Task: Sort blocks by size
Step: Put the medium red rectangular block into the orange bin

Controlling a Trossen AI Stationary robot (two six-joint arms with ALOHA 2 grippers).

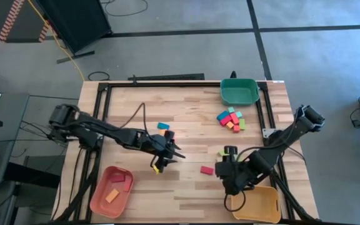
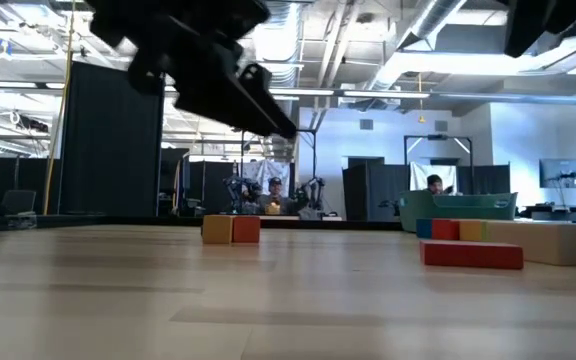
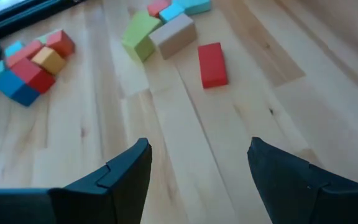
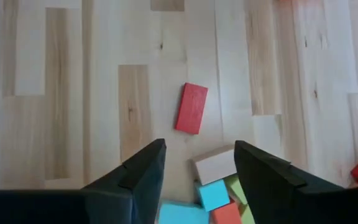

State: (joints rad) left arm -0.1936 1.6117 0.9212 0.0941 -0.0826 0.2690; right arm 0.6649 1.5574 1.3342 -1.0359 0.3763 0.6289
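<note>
My left gripper [image 1: 170,153] [image 3: 197,146] hangs open over bare wood at the table's middle, with nothing between its fingers. My right gripper [image 1: 225,167] [image 4: 199,146] is open too, above a small heap of blocks [image 4: 216,167]: beige, teal, orange and green. I cannot see it touch them. A red bar [image 1: 207,169] [image 4: 191,107] [image 3: 212,64] lies flat between the two grippers. A larger cluster of coloured blocks [image 1: 231,119] [image 3: 33,65] lies near the far right. A blue block [image 1: 163,125] lies beyond my left gripper, with an orange and a red block beside it.
A green tray [image 1: 239,92] stands at the far right corner. A salmon tray [image 1: 111,190] at the near left holds two red blocks and an orange block. A yellow tray [image 1: 261,203] sits at the near right, under my right arm. Bare wood lies between the trays.
</note>
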